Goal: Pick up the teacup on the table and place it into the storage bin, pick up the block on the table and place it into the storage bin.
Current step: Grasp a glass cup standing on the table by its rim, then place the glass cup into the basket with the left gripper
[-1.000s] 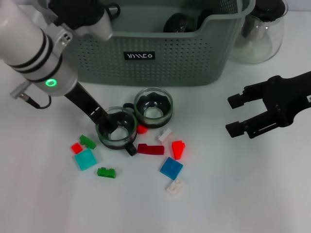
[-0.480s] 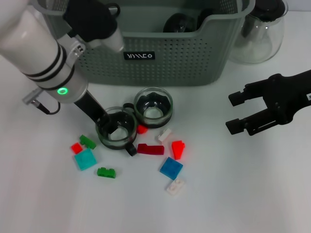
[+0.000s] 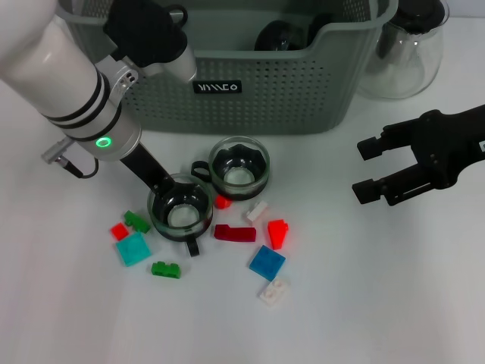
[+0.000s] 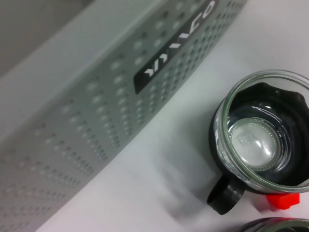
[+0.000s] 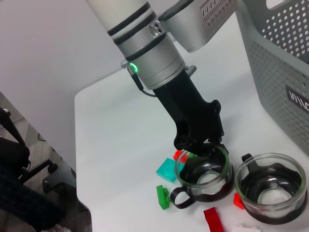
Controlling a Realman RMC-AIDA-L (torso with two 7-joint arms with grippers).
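Head view: the left gripper (image 3: 162,187) is pinching the rim of a teacup (image 3: 180,214) in front of the bin (image 3: 250,76). Right of the bin, the right gripper (image 3: 367,168) is hovering with fingers spread.

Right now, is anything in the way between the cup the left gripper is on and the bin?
Nothing visible blocks it. The left gripper is at the cup; bare table lies toward the bin. The second cup sits beside it.
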